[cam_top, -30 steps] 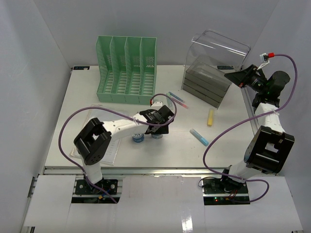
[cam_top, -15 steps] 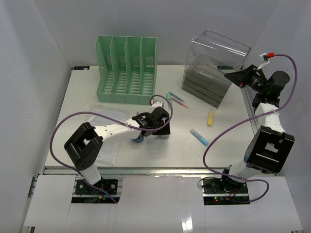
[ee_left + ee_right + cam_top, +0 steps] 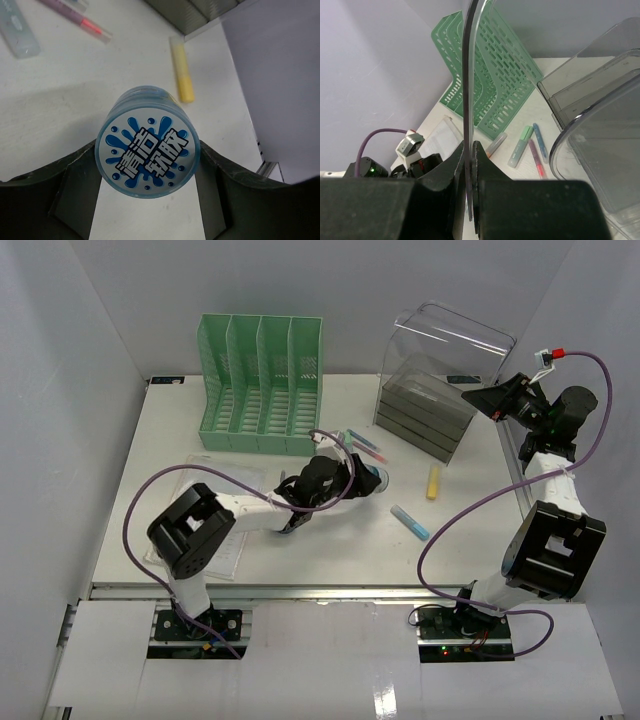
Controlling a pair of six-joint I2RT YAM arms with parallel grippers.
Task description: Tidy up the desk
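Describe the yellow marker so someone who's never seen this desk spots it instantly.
Find the dark grey drawer unit at the far right of the desk. Just in front of it, a short marker lies by itself. It alone is yellow; its neighbours are a blue marker and a pink and green cluster.

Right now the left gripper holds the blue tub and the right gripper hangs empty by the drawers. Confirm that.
One part is wrong. The left gripper does hold the blue tub, but the right gripper is not empty. The right wrist view shows its fingers shut on the edge of the clear cover by the drawers.
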